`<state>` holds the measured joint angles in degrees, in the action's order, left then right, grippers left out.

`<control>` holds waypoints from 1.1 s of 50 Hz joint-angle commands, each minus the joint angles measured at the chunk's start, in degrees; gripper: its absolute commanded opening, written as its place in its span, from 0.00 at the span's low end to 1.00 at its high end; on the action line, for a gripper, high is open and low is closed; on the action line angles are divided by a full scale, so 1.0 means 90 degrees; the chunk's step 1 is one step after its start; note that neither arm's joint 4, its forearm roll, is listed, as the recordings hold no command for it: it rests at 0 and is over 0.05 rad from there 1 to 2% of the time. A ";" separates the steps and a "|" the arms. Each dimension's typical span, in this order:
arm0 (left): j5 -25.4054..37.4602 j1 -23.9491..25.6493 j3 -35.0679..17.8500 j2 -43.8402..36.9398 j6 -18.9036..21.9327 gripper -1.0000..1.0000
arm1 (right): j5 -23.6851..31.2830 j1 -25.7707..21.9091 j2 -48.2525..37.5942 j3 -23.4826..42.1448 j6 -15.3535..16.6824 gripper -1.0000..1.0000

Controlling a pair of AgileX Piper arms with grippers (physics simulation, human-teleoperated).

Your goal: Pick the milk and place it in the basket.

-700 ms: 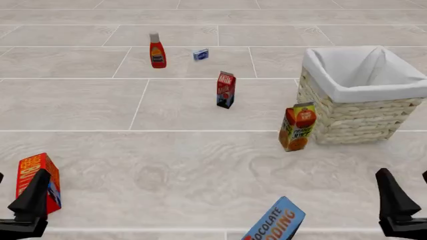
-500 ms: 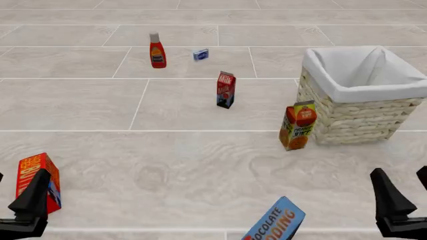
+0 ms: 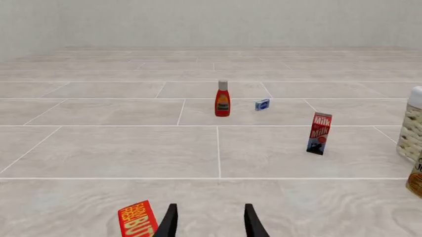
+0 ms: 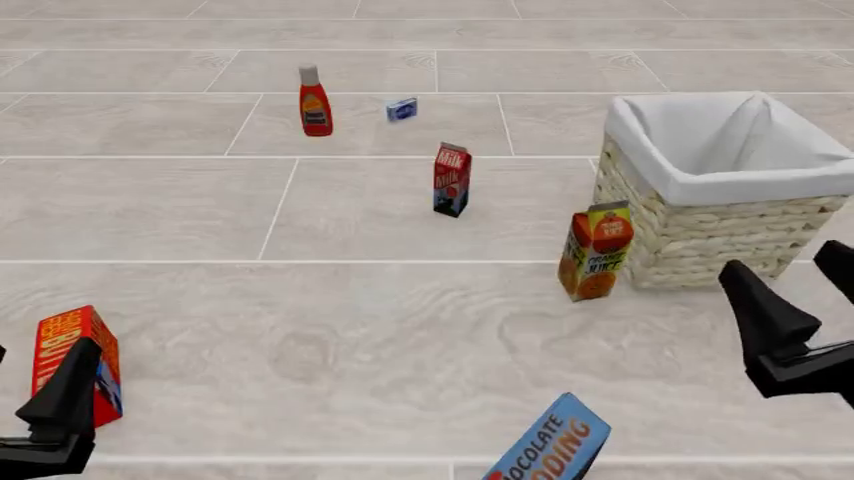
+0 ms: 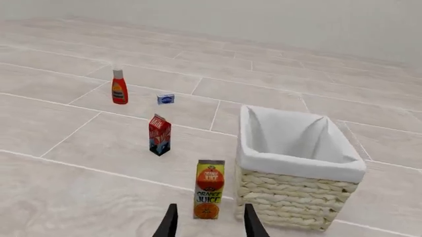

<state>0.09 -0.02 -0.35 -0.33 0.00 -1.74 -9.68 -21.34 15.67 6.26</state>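
Observation:
The milk [image 4: 451, 180] is a small red-and-dark-blue carton standing upright mid-table; it also shows in the left wrist view as the milk [image 3: 319, 134] and in the right wrist view as the milk [image 5: 159, 135]. The basket [image 4: 694, 185], woven and lined with white cloth, stands at the right; the right wrist view shows the basket [image 5: 297, 190] from above. My right gripper [image 4: 798, 285] hangs open near the basket's front right, far from the milk. At the near left corner, my left gripper [image 4: 34, 378] is open and holds nothing.
An orange juice carton [image 4: 594, 252] stands against the basket's front left. A ketchup bottle [image 4: 314, 102] and a small blue box [image 4: 402, 109] sit at the back. A red box [image 4: 74, 360] is beside my left gripper, and a blue chocolate pudding box [image 4: 554, 445] lies at the front edge.
My right gripper has moved forward and up toward the basket, still open. The left gripper and all objects have stayed put.

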 commanded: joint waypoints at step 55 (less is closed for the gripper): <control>0.0074 0.0000 -0.0088 -0.0012 0.0000 1.00 | 0.3331 -0.0928 -0.8734 0.9048 0.0252 1.00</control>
<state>0.75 -0.02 -1.14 -0.44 0.00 20.65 -18.65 -86.84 81.01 8.10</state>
